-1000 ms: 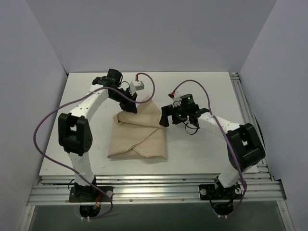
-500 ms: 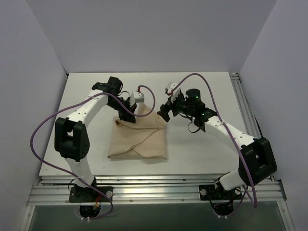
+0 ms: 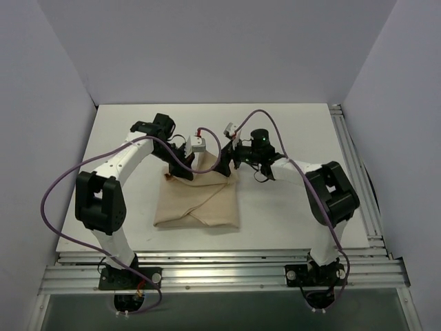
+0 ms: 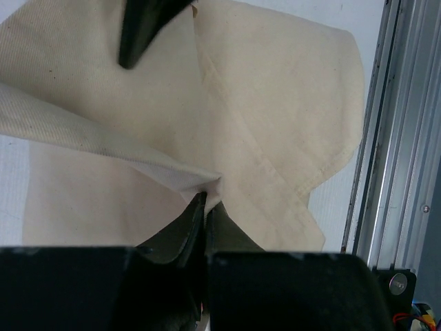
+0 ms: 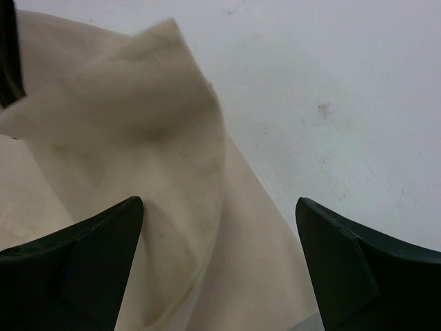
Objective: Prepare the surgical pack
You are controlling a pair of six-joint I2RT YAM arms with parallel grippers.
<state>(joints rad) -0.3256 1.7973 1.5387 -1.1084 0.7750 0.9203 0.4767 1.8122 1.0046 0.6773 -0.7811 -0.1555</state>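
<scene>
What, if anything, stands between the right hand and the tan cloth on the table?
Nothing visible. The open right hand hangs right over a raised corner of the tan cloth, only fabric showing between its fingers. The left hand, shut on a fold, sits off to one side.

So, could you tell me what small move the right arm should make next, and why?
Probably close the right gripper on the edge of the tan cloth. Its jaws stand open on either side of that edge, while the left gripper is shut on another flap, so both could then handle the cloth together.
</scene>
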